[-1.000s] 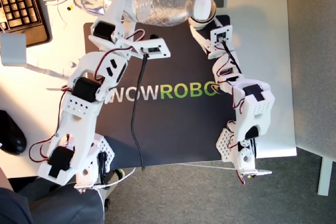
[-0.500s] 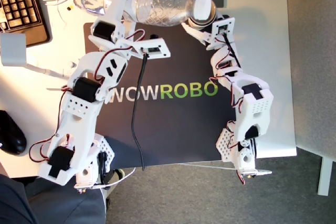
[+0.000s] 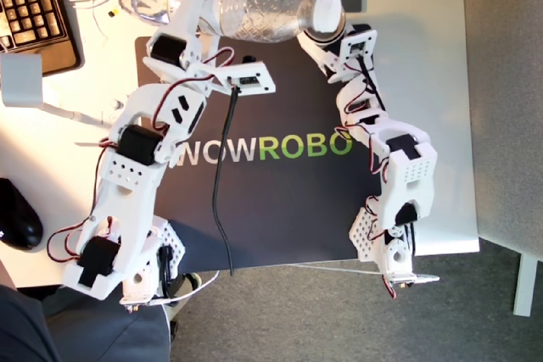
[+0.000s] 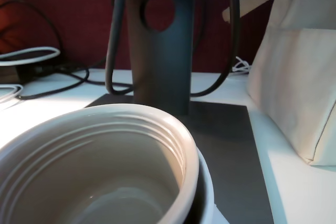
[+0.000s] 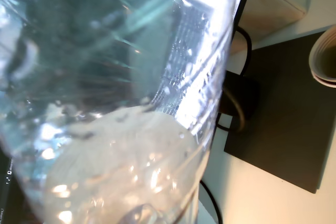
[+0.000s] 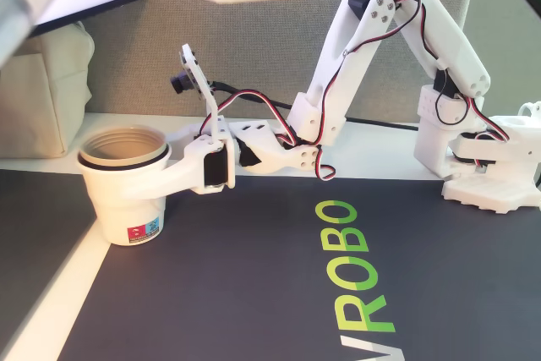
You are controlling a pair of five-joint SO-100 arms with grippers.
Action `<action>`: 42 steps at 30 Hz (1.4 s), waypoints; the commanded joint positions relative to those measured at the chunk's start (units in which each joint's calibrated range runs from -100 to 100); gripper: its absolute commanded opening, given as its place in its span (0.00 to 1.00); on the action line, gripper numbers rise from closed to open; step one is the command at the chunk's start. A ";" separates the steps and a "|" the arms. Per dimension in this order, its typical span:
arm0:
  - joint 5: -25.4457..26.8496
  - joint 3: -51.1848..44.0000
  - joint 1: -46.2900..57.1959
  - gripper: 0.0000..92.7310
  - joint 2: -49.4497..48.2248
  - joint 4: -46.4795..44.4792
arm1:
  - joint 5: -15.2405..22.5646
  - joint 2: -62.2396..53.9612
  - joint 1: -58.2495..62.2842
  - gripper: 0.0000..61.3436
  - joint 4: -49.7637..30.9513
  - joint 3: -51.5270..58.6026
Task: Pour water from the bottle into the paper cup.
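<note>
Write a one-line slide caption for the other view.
My second gripper holds the paper cup upright at the dark mat's edge, ready for pouring.

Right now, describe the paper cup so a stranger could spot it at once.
Find the dark mat with green lettering. At its corner by the cream bag, my second gripper clasps the paper cup upright. It is the only white, open-topped round thing, with a small red and blue mark near its base.
</note>
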 commanded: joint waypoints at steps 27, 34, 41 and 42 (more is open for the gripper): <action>-12.31 -0.10 -0.75 0.00 -5.10 9.96 | 1.56 -53.56 -14.08 0.13 -15.79 63.33; -14.90 -0.64 -0.10 0.00 -2.84 11.51 | 1.61 -46.52 -18.86 0.13 -13.59 57.34; -17.63 -3.01 1.34 0.00 0.63 14.28 | 1.17 -41.97 -16.47 0.13 -8.77 46.61; -17.92 -3.10 1.34 0.00 0.90 14.52 | 1.17 -41.88 -16.23 0.13 -8.19 45.80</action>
